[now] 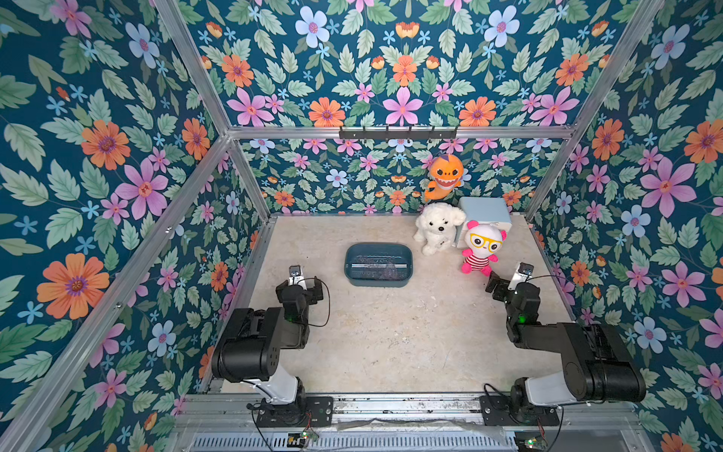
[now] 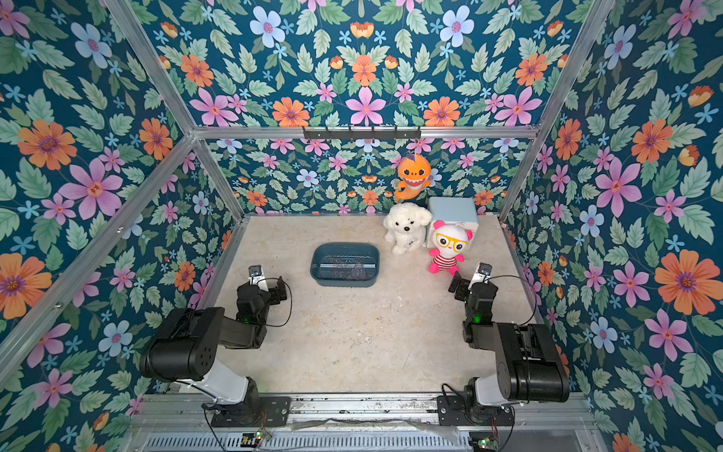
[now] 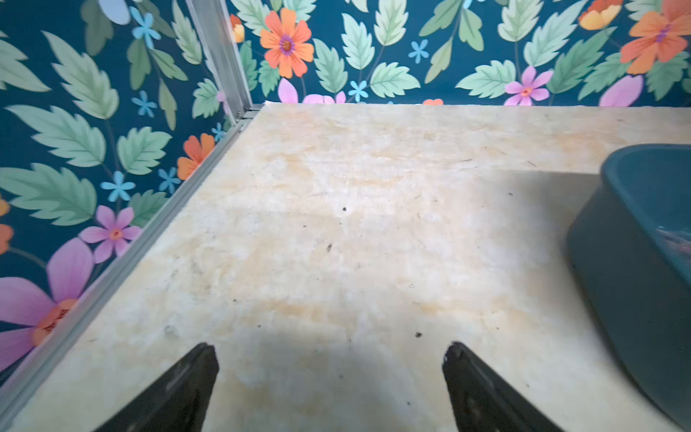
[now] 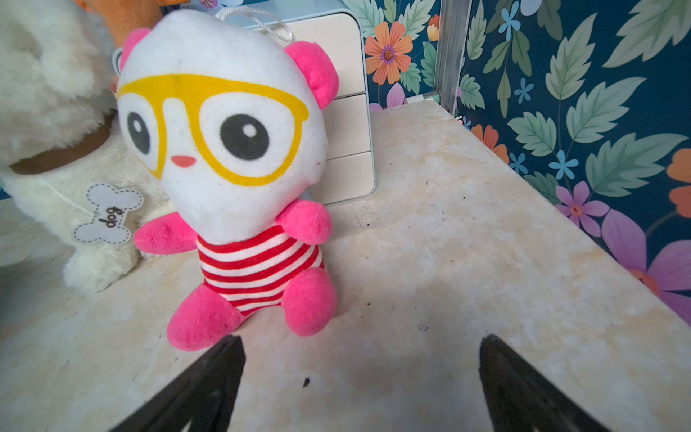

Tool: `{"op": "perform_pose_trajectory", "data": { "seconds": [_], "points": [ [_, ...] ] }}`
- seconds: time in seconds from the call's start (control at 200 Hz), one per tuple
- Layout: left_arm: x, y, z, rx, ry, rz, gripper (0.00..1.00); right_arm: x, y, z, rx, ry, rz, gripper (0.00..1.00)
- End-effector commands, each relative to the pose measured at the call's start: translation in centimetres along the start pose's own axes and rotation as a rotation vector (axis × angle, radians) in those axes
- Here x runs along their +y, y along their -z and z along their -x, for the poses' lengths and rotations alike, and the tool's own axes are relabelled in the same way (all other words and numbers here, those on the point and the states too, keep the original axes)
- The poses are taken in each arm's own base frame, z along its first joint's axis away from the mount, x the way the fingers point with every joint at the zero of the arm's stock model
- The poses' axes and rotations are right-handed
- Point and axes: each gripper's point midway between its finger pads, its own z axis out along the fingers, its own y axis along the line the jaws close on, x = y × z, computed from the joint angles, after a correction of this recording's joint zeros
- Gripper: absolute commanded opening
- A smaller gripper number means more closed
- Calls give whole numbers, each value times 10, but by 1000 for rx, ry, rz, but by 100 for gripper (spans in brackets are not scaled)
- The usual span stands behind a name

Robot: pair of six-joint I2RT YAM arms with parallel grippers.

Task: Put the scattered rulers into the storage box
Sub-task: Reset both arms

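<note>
The translucent pinkish plastic rulers [image 1: 375, 268] are lying inside the dark teal plastic storage box [image 1: 377, 282]. The left end effector [image 3: 331, 355] and right end effector [image 4: 362, 348] are hovering spread, empty.

Plush, plastic, metal, stone-look top.
The mottled beige counter [image 1: 391, 336] looks matt and scuffed; the shallow dark teal plastic storage box [image 3: 632, 284] is smooth with a dull sheen; the fluffy white plush dog [image 1: 438, 229] and pink-limbed plush doll [image 4: 232, 149] are fuzzy cloth; the aluminium frame rail [image 3: 221, 56] is satin.
</note>
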Motion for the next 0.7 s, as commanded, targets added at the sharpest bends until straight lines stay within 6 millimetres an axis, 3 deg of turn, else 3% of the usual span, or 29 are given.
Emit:
{"op": "perform_pose_trajectory", "data": {
  "seconds": [0.0,0.16,0.275,0.695],
  "points": [
    [0,-2,23,-87,28,-24,99,2,-1,2,-6,-2,8,99],
    [0,-4,23,-81,43,-52,99,3,-1,2,-3,-1,15,99],
    [-2,-5,23,-77,33,-66,99,15,-1,-1,12,27,82,99],
    [-6,-4,23,-83,26,-87,99,16,-4,-1,30,23,85,99]
  ]
}}
